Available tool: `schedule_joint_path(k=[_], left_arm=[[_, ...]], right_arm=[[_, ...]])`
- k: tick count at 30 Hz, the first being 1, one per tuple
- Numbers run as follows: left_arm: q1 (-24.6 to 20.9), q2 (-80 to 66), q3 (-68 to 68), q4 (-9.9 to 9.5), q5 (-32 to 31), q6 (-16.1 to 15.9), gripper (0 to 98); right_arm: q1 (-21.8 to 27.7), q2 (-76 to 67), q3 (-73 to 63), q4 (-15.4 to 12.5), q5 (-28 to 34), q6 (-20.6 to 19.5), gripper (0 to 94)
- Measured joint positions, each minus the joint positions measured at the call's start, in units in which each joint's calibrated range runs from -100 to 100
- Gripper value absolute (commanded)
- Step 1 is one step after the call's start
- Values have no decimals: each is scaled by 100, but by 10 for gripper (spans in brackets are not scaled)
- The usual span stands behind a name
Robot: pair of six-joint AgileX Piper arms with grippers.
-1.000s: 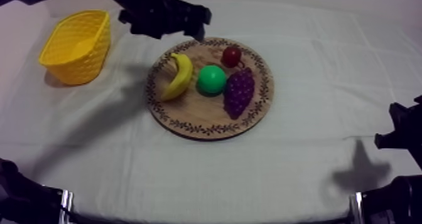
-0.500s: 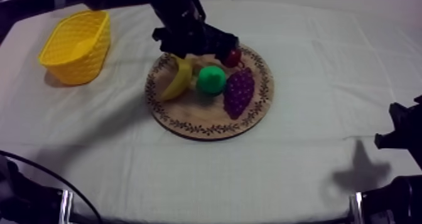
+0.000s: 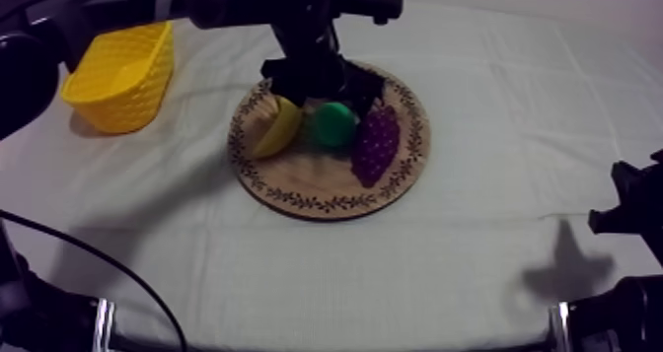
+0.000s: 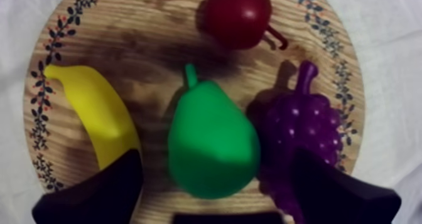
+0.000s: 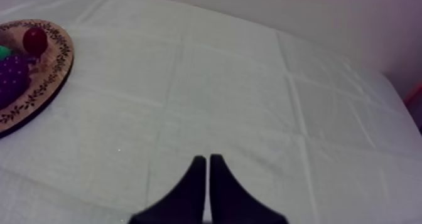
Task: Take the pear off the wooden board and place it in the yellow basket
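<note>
The pear lies on the wooden board between banana, left, and grapes, right. The left gripper is spread wide, empty, astride it; both gaps should be entered evenly before closing.

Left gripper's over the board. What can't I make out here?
Top view: the left arm covers the small red fruit and part of the green toy pear.
Left wrist view: whether the open left gripper touches the purple bunch of grapes.
Right wrist view: the edge cuts off the round wooden board.
</note>
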Motion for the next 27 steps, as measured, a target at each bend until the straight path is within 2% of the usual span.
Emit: schedule_joint_path(k=[8,10,15,24,27], left_arm=[[-81,504,-484,60,390,-72,881],[-122,650,-634,162,540,-105,887],[-156,881,-866,220,849,-126,858],[-152,979,-1020,262,1171,-80,700],[-144,995,-1078,262,1250,-53,620]], right_arm=[[0,0,0,0,0,16,3],[0,0,0,0,0,16,3],[0,0,0,0,0,16,3],[0,0,0,0,0,8,3],[0,0,0,0,0,8,3]])
